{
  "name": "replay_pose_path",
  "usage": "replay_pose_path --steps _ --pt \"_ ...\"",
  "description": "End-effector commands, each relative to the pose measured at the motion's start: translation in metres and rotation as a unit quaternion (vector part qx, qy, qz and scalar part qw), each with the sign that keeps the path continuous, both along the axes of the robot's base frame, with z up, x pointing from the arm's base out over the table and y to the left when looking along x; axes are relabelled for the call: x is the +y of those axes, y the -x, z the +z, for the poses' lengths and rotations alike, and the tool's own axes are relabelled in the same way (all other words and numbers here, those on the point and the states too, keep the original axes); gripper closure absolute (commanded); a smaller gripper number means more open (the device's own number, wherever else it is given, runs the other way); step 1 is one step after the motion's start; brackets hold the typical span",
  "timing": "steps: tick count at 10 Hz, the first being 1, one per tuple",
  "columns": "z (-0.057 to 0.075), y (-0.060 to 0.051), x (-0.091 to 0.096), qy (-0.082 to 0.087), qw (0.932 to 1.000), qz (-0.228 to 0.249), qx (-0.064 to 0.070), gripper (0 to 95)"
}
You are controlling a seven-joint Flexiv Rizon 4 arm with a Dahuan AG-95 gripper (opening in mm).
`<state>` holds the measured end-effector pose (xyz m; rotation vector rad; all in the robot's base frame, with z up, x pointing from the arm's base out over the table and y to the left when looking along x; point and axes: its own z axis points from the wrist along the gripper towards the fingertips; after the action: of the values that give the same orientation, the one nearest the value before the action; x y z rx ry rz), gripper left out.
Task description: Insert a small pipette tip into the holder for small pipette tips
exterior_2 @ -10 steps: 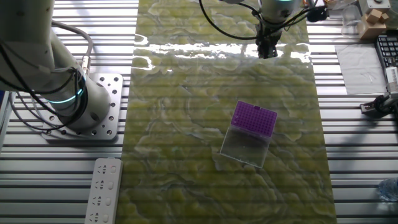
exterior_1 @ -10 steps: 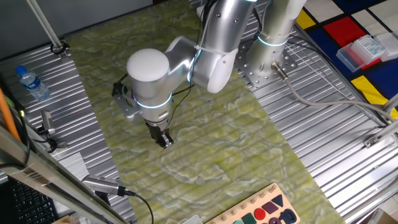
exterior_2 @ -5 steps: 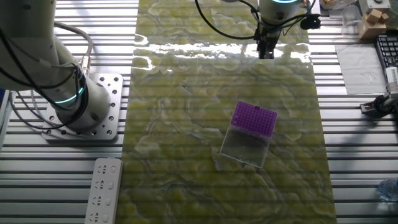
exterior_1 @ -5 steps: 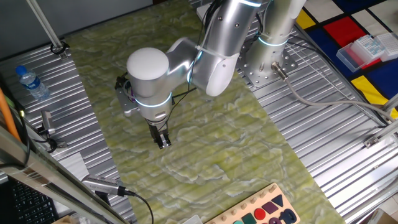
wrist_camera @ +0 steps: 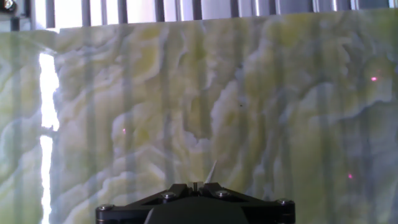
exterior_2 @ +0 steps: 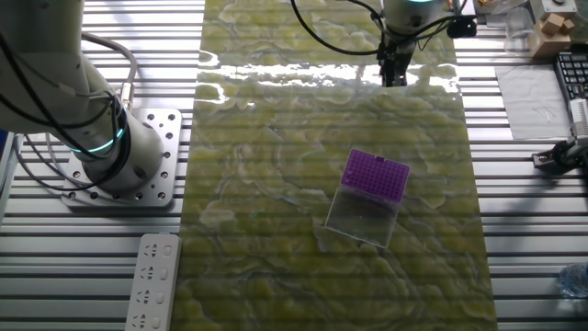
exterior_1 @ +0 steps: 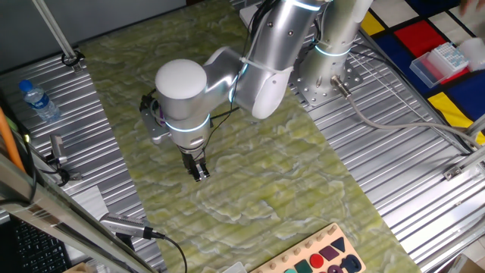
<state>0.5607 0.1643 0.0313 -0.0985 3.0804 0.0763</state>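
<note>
Claw (exterior_1: 199, 174): fingers pinched together on a small pipette tip (wrist_camera: 211, 172), its point jutting forward, above the green marbled mat (exterior_2: 276, 184). Holder for small pipette tips (exterior_2: 376, 175): purple block on the worktop (exterior_2: 524, 230) mat, well apart from the claw.

The gripper (exterior_1: 200, 174) has stayed in the same spot in one fixed view. In the other fixed view, at the top of the frame, the gripper (exterior_2: 394, 76) has turned and now looks thinner.
</note>
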Motion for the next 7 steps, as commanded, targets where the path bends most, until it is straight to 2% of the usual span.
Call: replay_pose_path --steps 1,2,7 --pt "0.0001 0.0002 0.0001 0.004 0.9998 0.017 -0.001 95.0" --pt "-0.0002 0.0002 0.0001 0.01 0.9995 0.031 -0.001 95.0" --pt "-0.0004 0.0003 0.0001 0.015 0.9992 0.038 -0.001 95.0"
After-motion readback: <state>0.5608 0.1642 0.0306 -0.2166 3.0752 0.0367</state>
